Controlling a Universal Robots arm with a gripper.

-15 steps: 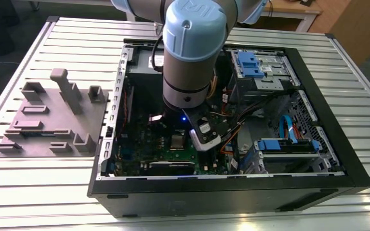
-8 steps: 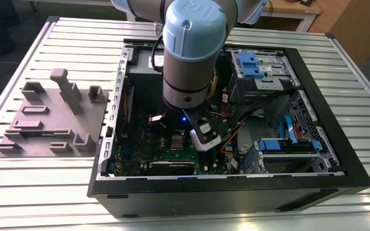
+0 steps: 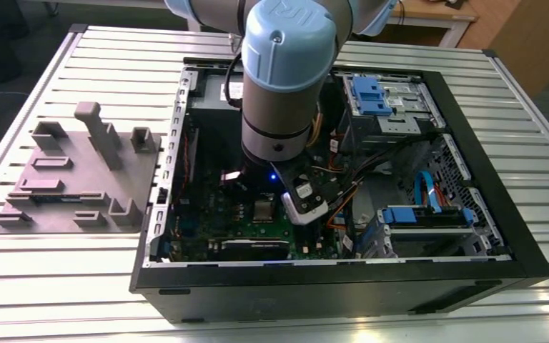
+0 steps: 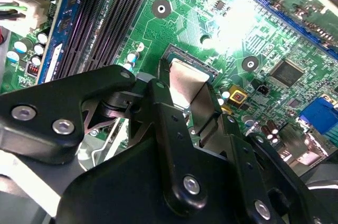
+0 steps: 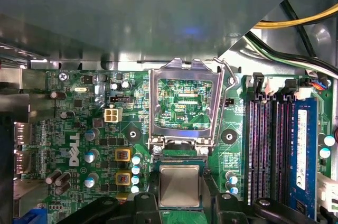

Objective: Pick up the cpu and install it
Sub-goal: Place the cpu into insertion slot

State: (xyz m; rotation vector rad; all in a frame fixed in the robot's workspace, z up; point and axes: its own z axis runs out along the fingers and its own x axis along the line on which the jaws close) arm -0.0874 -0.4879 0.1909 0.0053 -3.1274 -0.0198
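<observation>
The cpu (image 5: 179, 184) is a small square chip with a shiny silver top. It lies level over the dark socket on the green motherboard (image 5: 79, 129). My gripper (image 5: 179, 182) has a black finger on each side of the chip, not yet shut on it. The second wrist view shows the same: the cpu (image 4: 187, 81) sits between the fingers of the gripper (image 4: 189, 89). In the exterior view the gripper (image 3: 266, 201) reaches down into the open computer case (image 3: 351, 275), and the cpu (image 3: 263, 209) glints below it. The hinged silver frame (image 5: 182, 102) stands open just beyond the socket.
Memory slots (image 5: 269, 150) run beside the socket. Yellow and black cables (image 5: 296, 23) hang along the case wall. Blue drive brackets (image 3: 370, 96) fill the case's far side. A grey fixture plate (image 3: 74, 179) with upright posts lies on the slatted table (image 3: 26, 286) at the exterior view's left.
</observation>
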